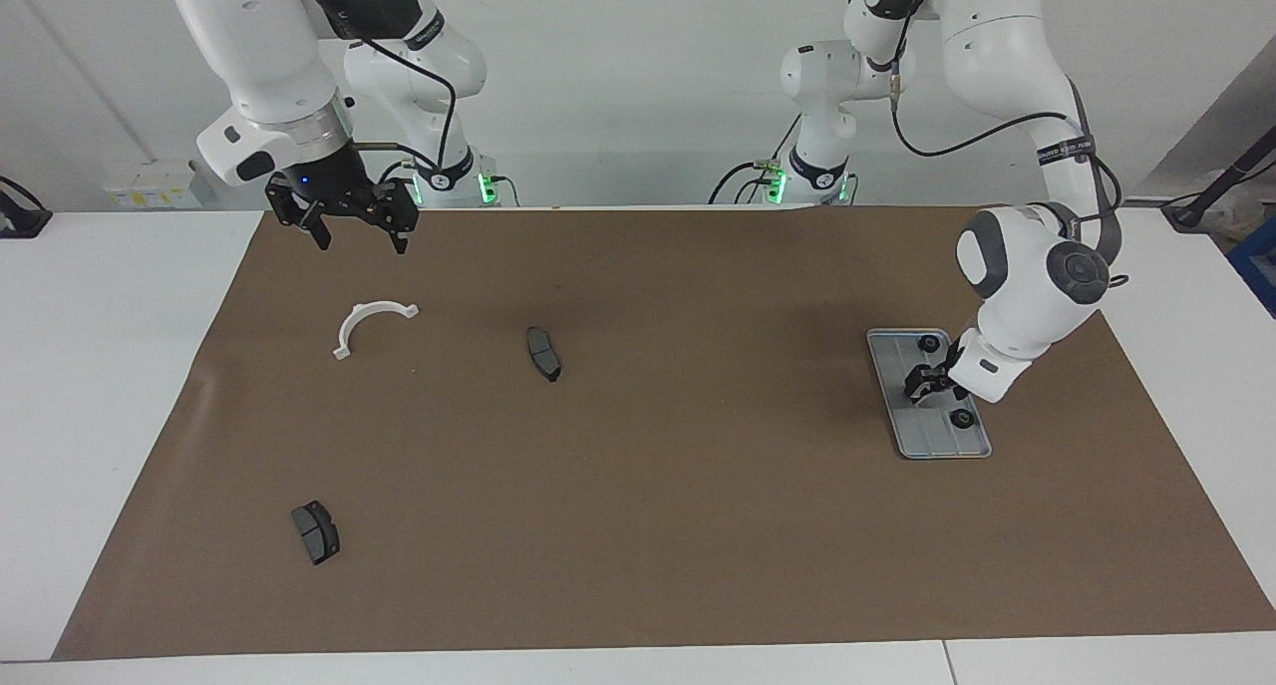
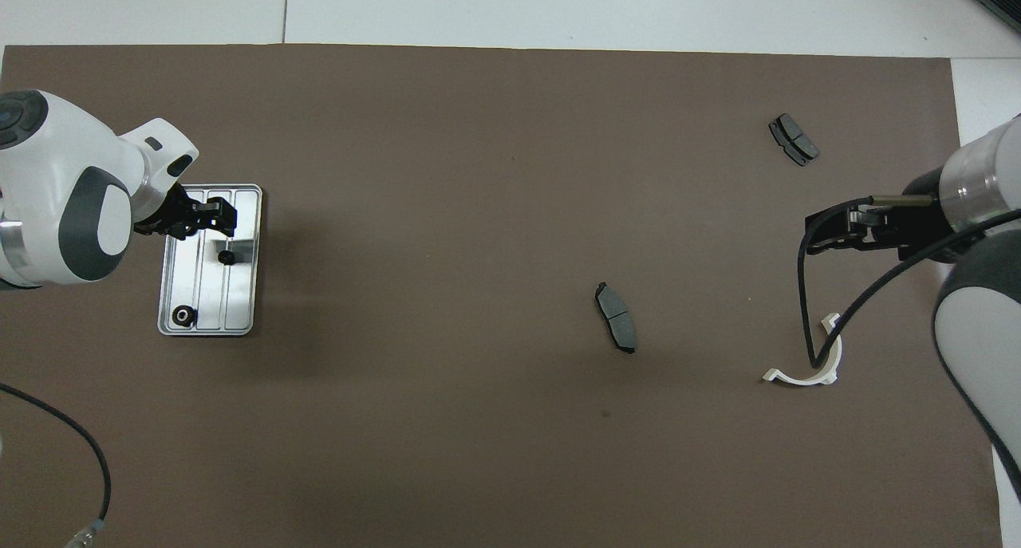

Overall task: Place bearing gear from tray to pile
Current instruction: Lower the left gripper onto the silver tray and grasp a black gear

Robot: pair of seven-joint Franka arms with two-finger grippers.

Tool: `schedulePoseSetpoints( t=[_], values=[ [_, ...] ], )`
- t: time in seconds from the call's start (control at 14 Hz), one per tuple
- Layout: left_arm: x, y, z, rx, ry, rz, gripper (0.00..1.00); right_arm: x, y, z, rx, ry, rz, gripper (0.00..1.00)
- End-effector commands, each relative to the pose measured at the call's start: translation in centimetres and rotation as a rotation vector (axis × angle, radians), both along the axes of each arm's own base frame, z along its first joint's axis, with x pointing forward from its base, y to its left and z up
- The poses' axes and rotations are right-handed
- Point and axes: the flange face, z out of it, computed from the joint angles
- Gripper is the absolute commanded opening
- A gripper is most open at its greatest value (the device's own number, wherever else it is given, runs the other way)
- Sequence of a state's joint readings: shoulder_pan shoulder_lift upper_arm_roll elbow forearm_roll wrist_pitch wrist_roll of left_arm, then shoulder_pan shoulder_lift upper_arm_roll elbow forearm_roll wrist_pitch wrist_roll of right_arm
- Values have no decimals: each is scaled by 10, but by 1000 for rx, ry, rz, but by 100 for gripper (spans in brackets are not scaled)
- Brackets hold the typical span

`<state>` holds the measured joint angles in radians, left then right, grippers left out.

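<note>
Tray (image 1: 927, 441): grey, grooved, at the left arm's end of the table, open mat around.
Bearing gears (image 1: 962, 418): small, black, on tray.
Left gripper (image 1: 922, 388): over tray; fingers partly open; whether closing is unclear.
Right gripper (image 1: 357, 228): waits, fingers apart, above white bracket (image 1: 369, 324).

Wide open brown mat (image 1: 698, 525) through the middle, nothing standing on it between the tray (image 1: 902, 436) and the parts toward the right arm's end. There, three low obstacles, well apart: white half-ring bracket (image 1: 371, 323), one dark pad (image 1: 543, 353), another dark pad (image 1: 315, 531). Over the tray the left gripper (image 1: 922, 391) crowds the small gears; clearance between them looks tight, hard to judge.
</note>
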<state>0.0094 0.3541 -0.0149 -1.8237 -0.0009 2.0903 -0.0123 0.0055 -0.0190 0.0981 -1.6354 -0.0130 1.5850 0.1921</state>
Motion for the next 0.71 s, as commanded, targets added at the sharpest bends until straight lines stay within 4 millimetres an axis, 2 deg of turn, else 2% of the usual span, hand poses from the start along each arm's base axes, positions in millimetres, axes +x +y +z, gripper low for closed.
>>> schedulePoseSetpoints(
  t=[0.0, 0.43, 0.64],
  values=[
    [-8, -1, -8, -11, -2, -3, 70, 1, -3, 1, 8, -4, 15, 100],
    [-27, -4, -28, -11, 41, 1, 59, 1, -3, 1, 8, -4, 15, 100],
    [-28, -4, -29, -10, 39, 17, 56, 1, -3, 1, 8, -4, 15, 100]
  ],
)
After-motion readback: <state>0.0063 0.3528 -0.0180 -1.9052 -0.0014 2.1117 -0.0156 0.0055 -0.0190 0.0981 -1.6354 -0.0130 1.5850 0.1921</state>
